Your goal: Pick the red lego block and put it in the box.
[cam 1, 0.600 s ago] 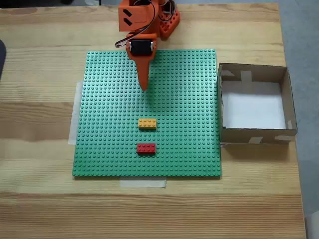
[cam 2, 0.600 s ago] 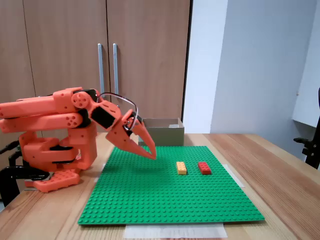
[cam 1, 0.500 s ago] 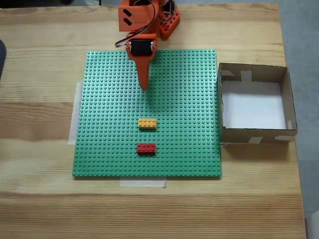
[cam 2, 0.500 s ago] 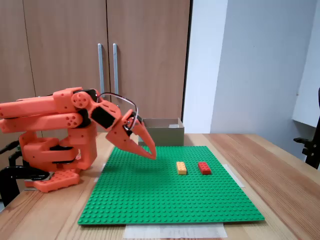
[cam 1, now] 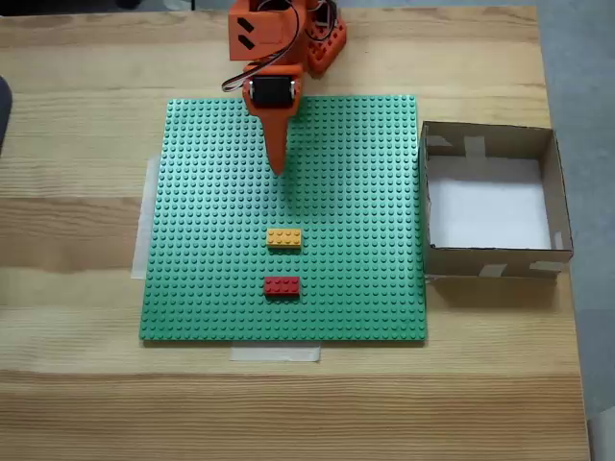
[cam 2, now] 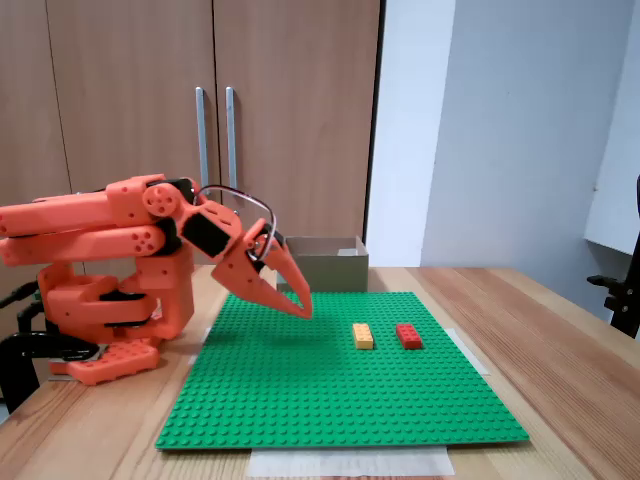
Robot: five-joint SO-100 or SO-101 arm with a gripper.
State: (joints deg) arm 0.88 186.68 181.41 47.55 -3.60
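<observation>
In the top-down fixed view our hand [cam 1: 277, 165], fingers together and empty, points down the green plate [cam 1: 192, 192] at the red brick [cam 1: 282, 285], which lies crosswise just past the yellow brick [cam 1: 283, 237].

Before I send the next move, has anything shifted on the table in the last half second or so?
Nothing has visibly changed. The gripper hangs over the green baseplate with its jaws together, well short of both bricks. The red brick and the yellow brick sit where they were, untouched, and the cardboard box has not moved.
</observation>
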